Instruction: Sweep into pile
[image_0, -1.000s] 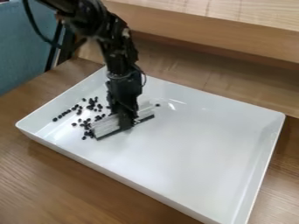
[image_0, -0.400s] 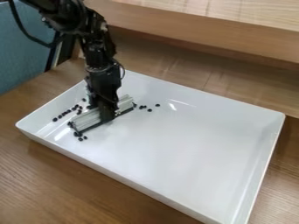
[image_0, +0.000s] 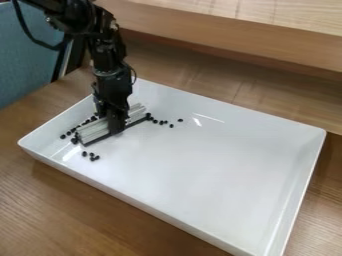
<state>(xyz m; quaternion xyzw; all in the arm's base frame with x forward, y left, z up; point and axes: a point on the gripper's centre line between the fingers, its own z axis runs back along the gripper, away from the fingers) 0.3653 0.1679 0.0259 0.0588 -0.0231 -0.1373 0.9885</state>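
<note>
The gripper (image_0: 116, 126) hangs down into the left part of the white tray (image_0: 220, 170), shut on a light grey sweeping bar (image_0: 93, 131) with a dark lower edge. The bar lies slantwise on the tray floor, sticking out to both sides of the gripper. Small black pieces (image_0: 68, 133) line the bar's left end and far side, partly hidden behind it. Several more (image_0: 161, 122) lie beyond its right end, and a small group (image_0: 92, 156) sits in front of its left end.
The tray's raised walls surround the work; its left corner and back left wall are close to the bar. A wooden ledge (image_0: 254, 45) runs behind the tray. Wooden table (image_0: 40, 200) shows in front, and a blue panel (image_0: 30, 65) stands at the upper left.
The gripper and bar have moved left and toward the tray's back left wall. Pieces that lay left of the bar are now bunched or hidden at it, while some lie past its ends.
</note>
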